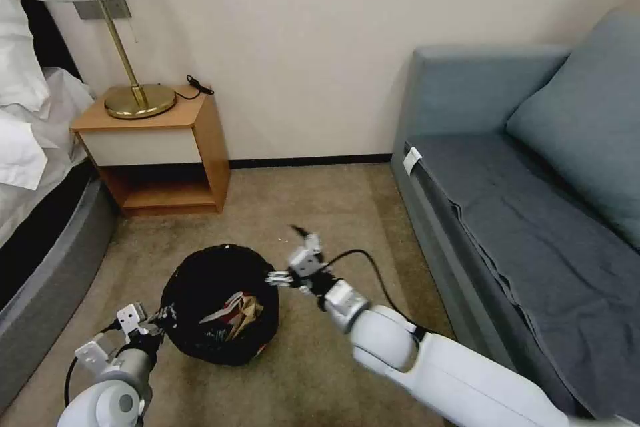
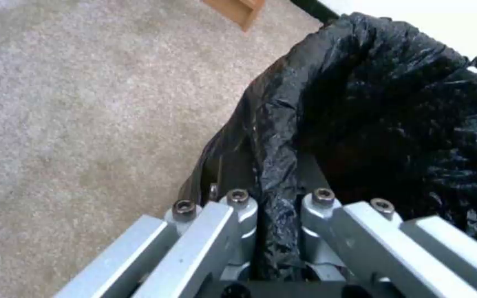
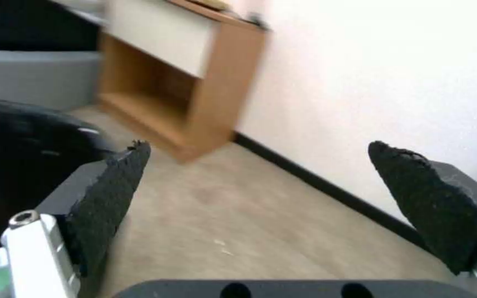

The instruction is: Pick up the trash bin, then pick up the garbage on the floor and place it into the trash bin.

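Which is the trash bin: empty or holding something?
Holding something. In the head view, crumpled brown paper and a red-and-white packet lie inside the trash bin, whose rim the left gripper grips.

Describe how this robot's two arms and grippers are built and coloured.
Both arms have smooth white shells ending in silver-grey metal wrists. The left gripper is bare aluminium linkage with dark hex bolts; the right gripper has silver fingers tipped with rough black wedge-shaped pads. A black cable loops along the right wrist, another by the left.
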Robot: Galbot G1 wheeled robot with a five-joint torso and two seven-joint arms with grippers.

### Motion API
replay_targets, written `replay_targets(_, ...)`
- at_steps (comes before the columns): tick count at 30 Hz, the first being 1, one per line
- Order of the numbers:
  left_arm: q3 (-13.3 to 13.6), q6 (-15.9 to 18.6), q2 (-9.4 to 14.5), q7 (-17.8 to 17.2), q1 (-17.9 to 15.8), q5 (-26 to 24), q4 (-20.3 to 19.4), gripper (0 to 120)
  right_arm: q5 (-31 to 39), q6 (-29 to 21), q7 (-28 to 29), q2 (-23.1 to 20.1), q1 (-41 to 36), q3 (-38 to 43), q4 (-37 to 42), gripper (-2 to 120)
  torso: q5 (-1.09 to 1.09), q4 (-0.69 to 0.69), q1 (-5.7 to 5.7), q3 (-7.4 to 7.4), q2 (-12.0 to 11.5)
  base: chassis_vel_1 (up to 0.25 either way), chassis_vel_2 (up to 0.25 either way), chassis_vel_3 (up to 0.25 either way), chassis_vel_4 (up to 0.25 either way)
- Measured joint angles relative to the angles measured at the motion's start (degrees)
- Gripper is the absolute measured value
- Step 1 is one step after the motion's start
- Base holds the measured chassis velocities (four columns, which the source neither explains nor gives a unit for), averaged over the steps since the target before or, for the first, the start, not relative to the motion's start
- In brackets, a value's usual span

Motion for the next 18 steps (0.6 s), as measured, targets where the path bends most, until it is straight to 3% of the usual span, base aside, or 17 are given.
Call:
replay_targets(6, 0.0, -1.5, 0.2, 1.2, -0.4, 1.3, 1.9, 6, -2.8, 0.9, 1.6, -0.2, -7.2, 8.4, 2.8, 100, 0.02, 0.02, 0.0, 0.0, 0.0, 0.0, 0.0, 0.0, 0.0)
replay_targets(12, 0.0, -3.1, 0.2, 2.5, 0.1, 2.7, 2.3, 27, -3.9, 1.2, 1.3, 0.3, -14.1, 15.0, 5.8, 100, 0.0, 0.02, 0.0, 0.0, 0.0, 0.0, 0.0, 0.0, 0.0)
replay_targets(16, -0.4, -6.9, 0.2, 5.2, 0.9, 5.4, 2.2, 46, -5.3, 1.9, 0.3, 1.5, -20.9, 20.7, 7.8, 100, -0.01, 0.02, 0.0, 0.0, 0.0, 0.0, 0.0, 0.0, 0.0)
replay_targets(18, -0.5, -8.1, 0.3, 6.2, 1.3, 6.2, 1.9, 49, -5.7, 2.2, 0.3, 2.0, -22.5, 22.1, 8.2, 100, -0.02, 0.01, 0.0, 0.0, 0.0, 0.0, 0.0, 0.0, 0.0)
